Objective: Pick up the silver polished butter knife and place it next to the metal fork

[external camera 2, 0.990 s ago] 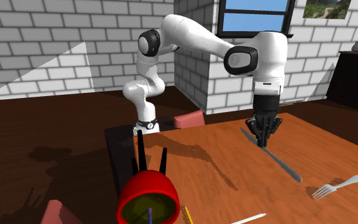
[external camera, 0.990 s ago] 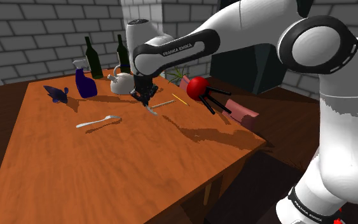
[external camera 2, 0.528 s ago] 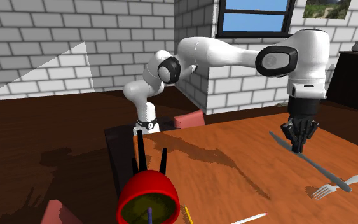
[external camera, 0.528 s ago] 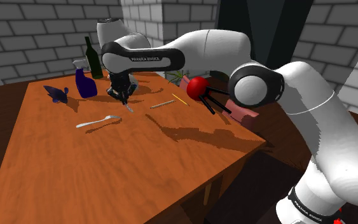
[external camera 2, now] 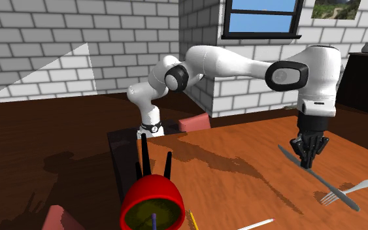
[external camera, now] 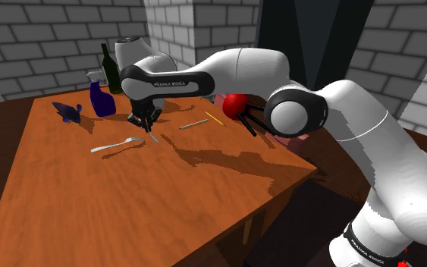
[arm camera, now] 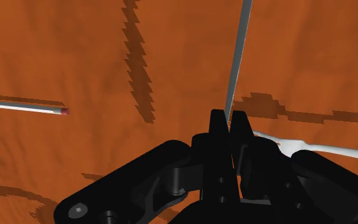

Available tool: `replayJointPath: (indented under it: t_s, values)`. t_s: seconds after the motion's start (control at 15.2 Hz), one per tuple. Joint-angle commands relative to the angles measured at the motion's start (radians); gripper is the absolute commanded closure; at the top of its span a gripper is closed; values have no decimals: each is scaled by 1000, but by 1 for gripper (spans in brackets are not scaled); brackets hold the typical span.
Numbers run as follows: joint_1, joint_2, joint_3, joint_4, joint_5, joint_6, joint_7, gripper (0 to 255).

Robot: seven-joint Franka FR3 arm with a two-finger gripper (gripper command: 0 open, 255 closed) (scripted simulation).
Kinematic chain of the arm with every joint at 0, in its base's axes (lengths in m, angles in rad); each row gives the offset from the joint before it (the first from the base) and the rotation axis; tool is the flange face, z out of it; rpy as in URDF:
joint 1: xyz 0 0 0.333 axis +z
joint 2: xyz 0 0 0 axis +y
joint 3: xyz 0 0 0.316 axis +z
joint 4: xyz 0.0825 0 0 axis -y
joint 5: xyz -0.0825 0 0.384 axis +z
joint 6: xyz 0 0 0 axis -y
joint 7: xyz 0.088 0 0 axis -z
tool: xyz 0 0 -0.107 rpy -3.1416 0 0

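Two black fingers of the gripper (external camera 2: 308,154) (arm camera: 229,118) are pressed tight on a thin grey knife (external camera 2: 329,186) (arm camera: 238,57); the knife is pinched between them and sticks out long past the tips. In the second exterior view the knife is tilted; one end points up behind the gripper and the other end slants down close to the head of the fork (external camera 2: 355,189). I cannot tell if that low end touches the table (external camera: 128,205).

The fork (external camera: 117,144) lies flat on the brown wooden table, and the gripper (external camera: 145,121) hangs just beside its head. In the wrist view the pale fork (arm camera: 317,148) peeks out next to the fingers.

The white arm (external camera: 227,68) has the words FRANKA EMIKA in white on black bands on it.

A pencil (arm camera: 25,106) (external camera: 196,123) lies on the table, apart from the fork; a blue spray bottle (external camera: 102,98) and a dark bottle (external camera: 111,70) stand near the far edge; a red round thing with black legs (external camera: 237,104) (external camera 2: 151,206) sits at the table's side.
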Motion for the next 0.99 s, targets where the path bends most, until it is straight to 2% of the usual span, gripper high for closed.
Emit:
replayJointPath:
  t_s: [0.0, 0.53, 0.92]
  values:
    - [-8, -17, 2, -60, -1, 41, 9, 255]
    - [-22, -20, 0, -173, -9, 148, 32, 255]
    - [-22, -20, 0, -173, -9, 148, 32, 255]
